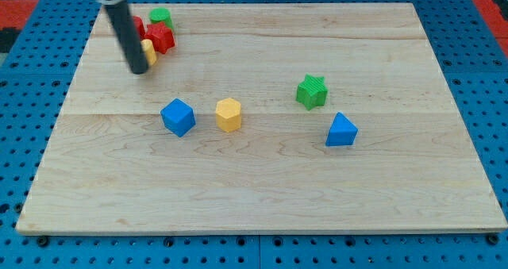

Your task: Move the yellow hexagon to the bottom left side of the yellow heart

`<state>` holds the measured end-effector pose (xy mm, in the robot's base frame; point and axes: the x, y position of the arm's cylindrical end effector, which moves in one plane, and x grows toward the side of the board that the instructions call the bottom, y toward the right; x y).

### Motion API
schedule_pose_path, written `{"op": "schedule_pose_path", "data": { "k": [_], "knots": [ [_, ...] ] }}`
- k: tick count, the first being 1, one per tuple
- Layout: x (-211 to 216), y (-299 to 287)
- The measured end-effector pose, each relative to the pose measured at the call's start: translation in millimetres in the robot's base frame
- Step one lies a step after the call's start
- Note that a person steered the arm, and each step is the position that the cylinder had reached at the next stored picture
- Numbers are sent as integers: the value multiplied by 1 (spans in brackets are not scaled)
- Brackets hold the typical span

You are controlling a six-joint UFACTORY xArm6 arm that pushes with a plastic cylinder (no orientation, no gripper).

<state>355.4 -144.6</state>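
The yellow hexagon [228, 114] stands near the middle of the wooden board [262, 197], just right of a blue cube [178, 117]. The yellow heart [149, 51] is at the upper left, mostly hidden behind my rod. My tip [140, 70] rests on the board just below the heart, well up and left of the hexagon and apart from it.
A red star [162, 38], another red block [137, 25] and a green round block [161, 17] cluster by the heart at the upper left. A green star [312, 92] and a blue triangular block [341, 131] lie at the right.
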Motion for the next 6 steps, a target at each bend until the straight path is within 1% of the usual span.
{"op": "schedule_pose_path", "data": {
  "k": [1, 2, 3, 4, 5, 6],
  "knots": [
    [19, 117],
    [91, 143],
    [115, 98],
    [84, 19],
    [72, -7],
    [33, -11]
  ]
}}
